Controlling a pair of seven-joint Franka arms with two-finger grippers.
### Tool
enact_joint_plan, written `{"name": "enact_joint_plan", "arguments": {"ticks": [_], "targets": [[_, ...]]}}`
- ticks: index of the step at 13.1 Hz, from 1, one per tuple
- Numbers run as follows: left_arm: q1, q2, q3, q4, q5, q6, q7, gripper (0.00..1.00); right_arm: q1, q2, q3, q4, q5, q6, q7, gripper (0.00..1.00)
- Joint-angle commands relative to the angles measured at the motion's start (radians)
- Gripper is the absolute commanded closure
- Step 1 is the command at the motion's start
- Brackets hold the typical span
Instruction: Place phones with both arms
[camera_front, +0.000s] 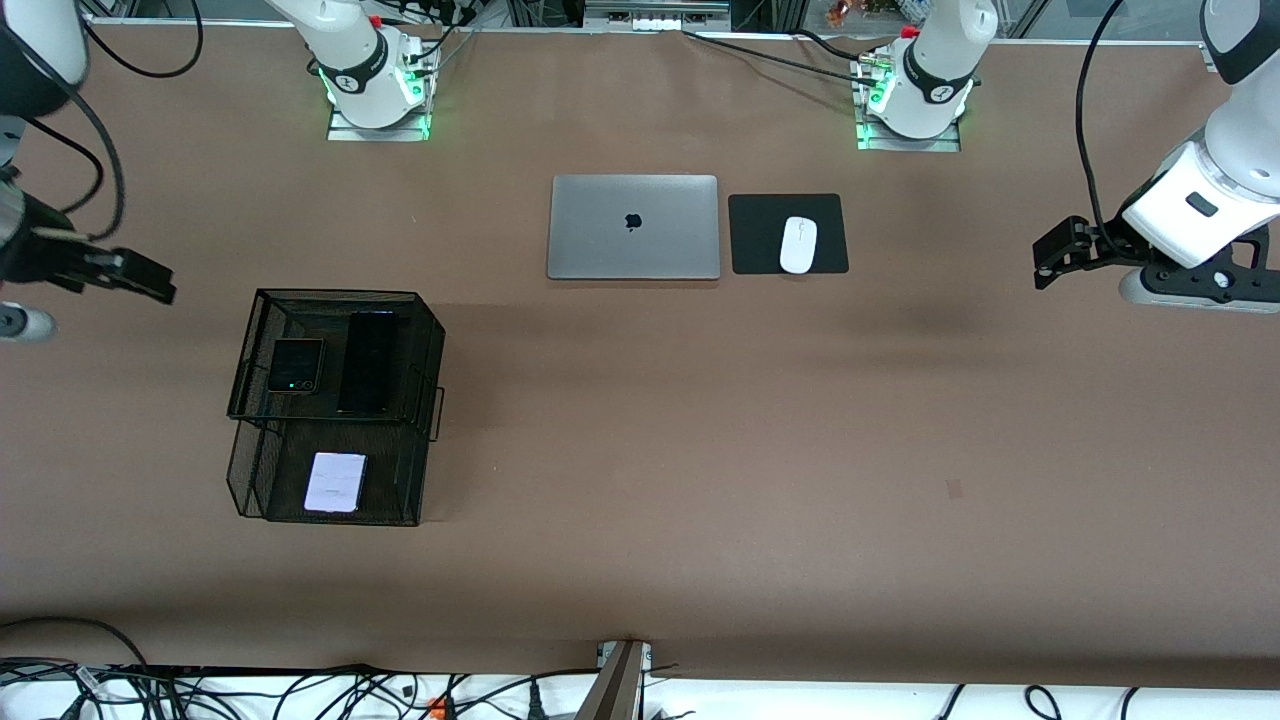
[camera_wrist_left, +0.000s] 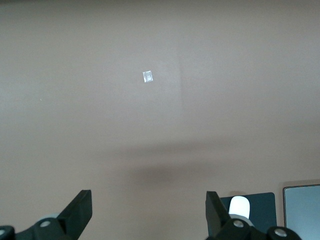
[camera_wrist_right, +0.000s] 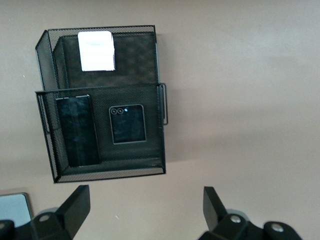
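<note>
A black wire-mesh two-tier basket (camera_front: 335, 293) stands toward the right arm's end of the table. Its upper tier holds the small squarish black phone (camera_front: 296, 365) and the long slim black slab (camera_front: 366, 362) side by side. Its lower tier, nearer the front camera, holds the pale lilac phone (camera_front: 335, 482). The right wrist view shows the basket (camera_wrist_right: 100, 172) with the lilac phone (camera_wrist_right: 96, 50), the slab (camera_wrist_right: 76, 131) and the small black phone (camera_wrist_right: 128, 124). My right gripper (camera_front: 150, 275) (camera_wrist_right: 145, 197) is open and empty above the table beside the basket. My left gripper (camera_front: 1047, 262) (camera_wrist_left: 148, 200) is open and empty over bare table.
A closed silver laptop (camera_front: 633, 227) lies mid-table, with a white mouse (camera_front: 798, 244) on a black pad (camera_front: 760, 230) beside it. The left wrist view shows the mouse (camera_wrist_left: 239, 206), the laptop (camera_wrist_left: 302, 210) and a small tape mark (camera_wrist_left: 147, 76) on the table.
</note>
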Motion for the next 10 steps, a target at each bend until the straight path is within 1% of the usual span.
{"name": "enact_joint_plan", "arguments": {"ticks": [1, 5, 7, 8, 10], "targets": [[0.0, 0.009, 0.001, 0.025, -0.013, -0.02, 0.021, 0.0, 0.017, -0.047, -0.028, -0.035, 0.014, -0.022, -0.078, 0.0], [0.0, 0.009, 0.001, 0.025, -0.013, -0.02, 0.022, 0.0, 0.017, -0.047, -0.049, -0.038, 0.014, -0.03, -0.108, 0.0], [0.0, 0.009, 0.001, 0.023, -0.013, -0.024, 0.022, 0.0, 0.01, -0.036, -0.042, -0.041, 0.016, -0.022, -0.107, 0.0], [0.002, 0.01, 0.001, 0.023, -0.013, -0.024, 0.022, 0.0, -0.003, -0.036, -0.024, -0.041, 0.016, -0.022, -0.098, 0.0], [0.002, 0.009, 0.001, 0.023, -0.013, -0.024, 0.022, 0.0, -0.062, -0.036, 0.044, -0.038, 0.016, -0.022, -0.093, 0.0]]}}
